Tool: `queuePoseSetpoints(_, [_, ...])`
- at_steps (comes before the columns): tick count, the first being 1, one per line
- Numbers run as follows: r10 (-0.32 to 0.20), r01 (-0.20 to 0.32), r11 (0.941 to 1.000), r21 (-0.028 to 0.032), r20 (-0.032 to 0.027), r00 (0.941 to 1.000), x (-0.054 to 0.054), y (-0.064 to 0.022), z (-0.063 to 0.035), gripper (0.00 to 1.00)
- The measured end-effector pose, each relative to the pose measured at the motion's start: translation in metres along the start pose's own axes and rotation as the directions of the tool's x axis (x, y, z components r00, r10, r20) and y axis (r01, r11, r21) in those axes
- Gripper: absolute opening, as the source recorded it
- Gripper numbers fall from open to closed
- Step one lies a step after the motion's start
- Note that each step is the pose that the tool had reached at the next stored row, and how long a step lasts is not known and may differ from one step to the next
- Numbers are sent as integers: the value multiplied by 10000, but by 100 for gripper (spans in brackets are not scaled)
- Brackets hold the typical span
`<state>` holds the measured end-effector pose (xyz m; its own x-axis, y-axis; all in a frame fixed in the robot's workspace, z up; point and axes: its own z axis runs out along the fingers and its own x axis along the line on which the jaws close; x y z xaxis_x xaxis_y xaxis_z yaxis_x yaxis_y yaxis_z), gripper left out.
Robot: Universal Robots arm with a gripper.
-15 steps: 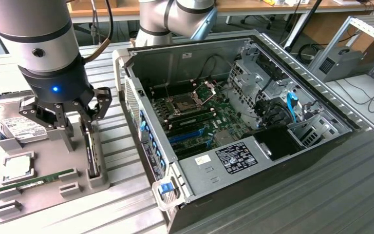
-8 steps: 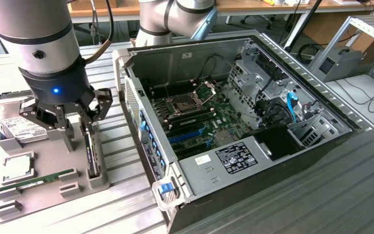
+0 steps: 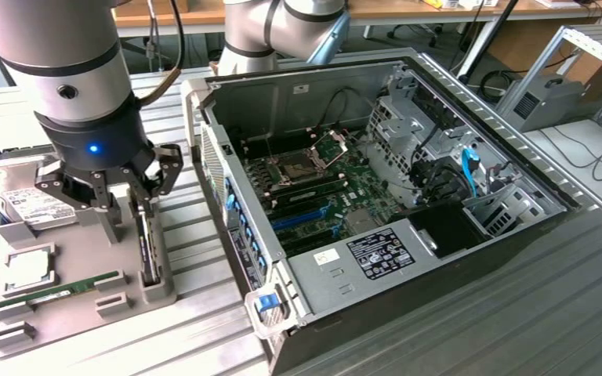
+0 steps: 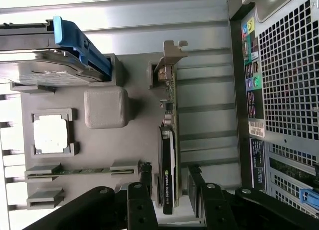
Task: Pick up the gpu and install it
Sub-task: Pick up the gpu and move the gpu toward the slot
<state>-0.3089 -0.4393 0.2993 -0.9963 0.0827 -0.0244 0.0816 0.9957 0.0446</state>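
The gpu [image 3: 146, 243] stands on edge in a slot of the grey tray [image 3: 66, 262] on the bench [image 3: 191, 235]. In the exterior view it lies at the open case's [image 3: 312, 286] 9 o'clock. The claw [image 3: 137, 215] hangs over it with its jaws apart. In the wrist view its fingers [image 4: 144, 177] straddle the card with a gap on each side, so nothing is clamped.

The gaps look unequal. If the jaws close off-centre, one finger would likely reach the card first and push it askew in its slot. The claw also sits toward the end away from the bracket [image 4: 169, 53], so a grip there could let the bracket end sag or catch in its holder as the card rises. The fingers appear to face the black cooler shroud rather than bare board. A hard squeeze there might flex it, and a light one might slip.
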Motion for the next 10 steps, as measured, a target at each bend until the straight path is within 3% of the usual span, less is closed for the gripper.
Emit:
queuePoseSetpoints(5, [0, 0, 10000, -1, 1, 10000, 2, -4, 86, 42])
queuePoseSetpoints(10, [-1, 1, 10000, 11, 2, 10000, 2, -4, 89, 42])
